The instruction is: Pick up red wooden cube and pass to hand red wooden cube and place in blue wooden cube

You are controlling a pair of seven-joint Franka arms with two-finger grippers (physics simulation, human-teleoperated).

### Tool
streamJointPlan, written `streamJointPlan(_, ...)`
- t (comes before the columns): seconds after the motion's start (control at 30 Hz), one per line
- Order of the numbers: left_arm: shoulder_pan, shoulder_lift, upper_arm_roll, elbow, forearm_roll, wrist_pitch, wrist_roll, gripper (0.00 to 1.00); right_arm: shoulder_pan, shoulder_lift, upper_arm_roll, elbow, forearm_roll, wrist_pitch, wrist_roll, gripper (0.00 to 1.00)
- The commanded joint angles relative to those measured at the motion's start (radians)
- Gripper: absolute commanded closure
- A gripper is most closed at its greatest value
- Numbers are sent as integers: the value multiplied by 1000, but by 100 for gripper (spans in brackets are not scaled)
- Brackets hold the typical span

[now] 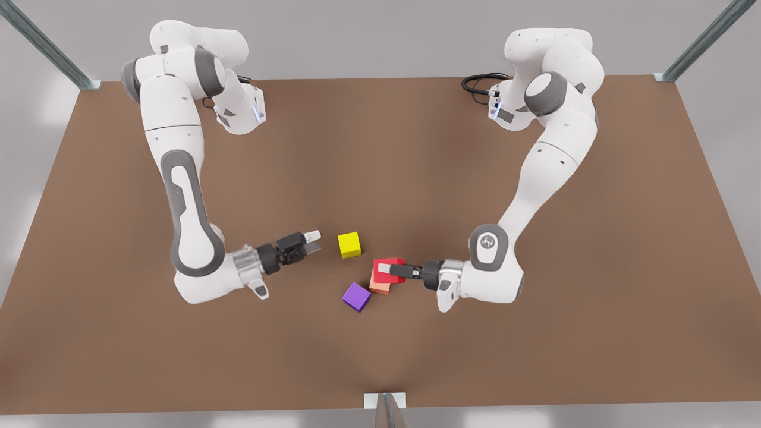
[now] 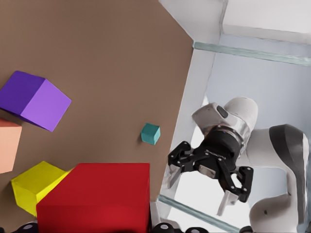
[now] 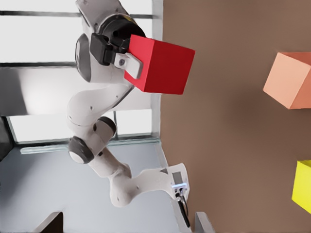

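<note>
In the front view, right of centre, the left gripper (image 1: 385, 271), black with pale finger pads, is clamped on the small bright red wooden cube (image 1: 389, 267), held raised above the pale salmon-orange cube (image 1: 380, 287) on the brown table (image 1: 535, 333). Left of centre, the right gripper (image 1: 313, 241), the black linkage-fingered hand, hangs parted and empty beside the yellow cube (image 1: 349, 244). A purple cube (image 1: 356, 296) lies lower centre. The small teal cube (image 2: 150, 133) sits mid-frame in the left wrist view.

Brown table (image 1: 119, 238), yellow cube (image 1: 349, 244), purple cube (image 1: 357, 296), salmon cube (image 1: 380, 288), small teal cube (image 2: 150, 133) on it
</note>
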Motion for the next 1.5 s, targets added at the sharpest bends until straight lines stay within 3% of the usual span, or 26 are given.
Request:
streamJointPlan(0.0,-1,3,-1,1,-124,108,89,47,5,11,0,13,99,73,-1099,0)
streamJointPlan(0.2,-24,12,-4,-1,-210,104,97,47,33,143,23,182,135,243,-1422,0)
streamJointPlan(0.47,-31,18,-4,-19,-210,105,325,45,33,172,102,177,200,410,-1435,0)
streamJointPlan(0.83,-42,20,-4,-21,-210,108,350,47,33,201,175,179,217,444,-1441,0)
streamJointPlan(1.47,-42,20,-4,-21,-210,108,350,47,27,196,198,148,215,441,-1475,0)
